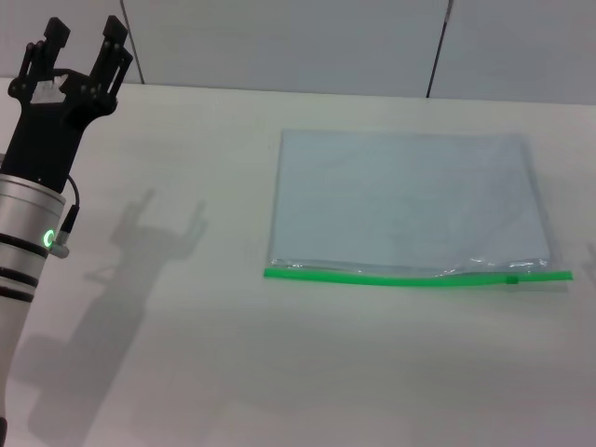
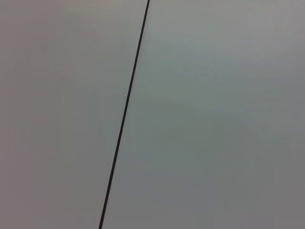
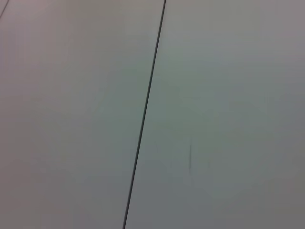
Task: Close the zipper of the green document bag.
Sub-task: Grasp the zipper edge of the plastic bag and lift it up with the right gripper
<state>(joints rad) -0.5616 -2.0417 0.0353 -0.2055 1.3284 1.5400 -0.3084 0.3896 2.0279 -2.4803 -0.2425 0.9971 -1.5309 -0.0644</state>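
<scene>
The green document bag lies flat on the white table, right of centre in the head view. It is a pale blue-grey translucent pouch. Its bright green zipper runs along the near long edge, with the small slider tab close to the right end. My left gripper is raised at the far left, well away from the bag, fingers open and holding nothing. The right gripper is out of view. Both wrist views show only a plain grey panel with a dark seam.
The white table stretches in front of and left of the bag. A grey panelled wall stands behind the far edge. The left arm's shadow falls on the table left of the bag.
</scene>
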